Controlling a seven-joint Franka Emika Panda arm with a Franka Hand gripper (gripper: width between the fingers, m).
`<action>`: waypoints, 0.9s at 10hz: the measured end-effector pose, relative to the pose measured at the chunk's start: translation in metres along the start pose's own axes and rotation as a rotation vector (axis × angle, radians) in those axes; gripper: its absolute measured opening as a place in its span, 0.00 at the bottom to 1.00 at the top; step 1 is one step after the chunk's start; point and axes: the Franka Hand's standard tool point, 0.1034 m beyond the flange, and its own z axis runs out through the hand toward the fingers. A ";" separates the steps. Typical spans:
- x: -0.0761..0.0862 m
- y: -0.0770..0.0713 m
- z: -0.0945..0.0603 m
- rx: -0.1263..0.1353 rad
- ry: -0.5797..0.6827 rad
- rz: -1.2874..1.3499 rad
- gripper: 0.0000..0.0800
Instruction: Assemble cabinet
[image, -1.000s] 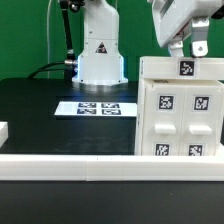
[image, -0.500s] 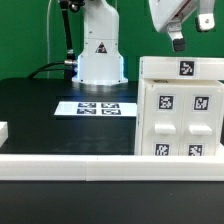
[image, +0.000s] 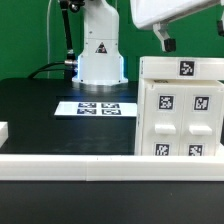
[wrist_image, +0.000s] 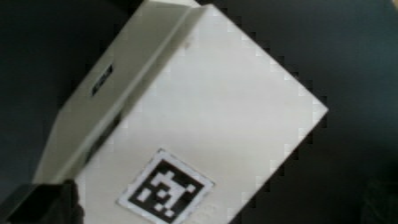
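Observation:
The cabinet (image: 180, 110) is a white box at the exterior view's right, standing on the black table. Its front face carries four small tagged square panels, and one tag sits on its top. My gripper (image: 190, 36) hangs above the cabinet's top, apart from it, open and holding nothing. One dark fingertip (image: 164, 42) shows clearly; the other is at the frame's edge. In the wrist view the cabinet's white top (wrist_image: 196, 110) with its tag (wrist_image: 169, 190) fills the picture, and one dark fingertip (wrist_image: 45, 205) shows at the corner.
The marker board (image: 98, 108) lies flat mid-table in front of the robot's white base (image: 100, 60). A white rail (image: 70, 165) runs along the front edge. A small white block (image: 3, 130) sits at the exterior view's far left.
My gripper has risen off the cabinet's top and shifted slightly toward the exterior view's right. The cabinet has not moved.

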 end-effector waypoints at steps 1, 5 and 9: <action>0.001 0.001 0.000 -0.004 -0.006 -0.102 1.00; -0.001 0.002 0.002 -0.029 -0.008 -0.513 1.00; -0.013 0.003 0.012 -0.111 -0.121 -0.990 1.00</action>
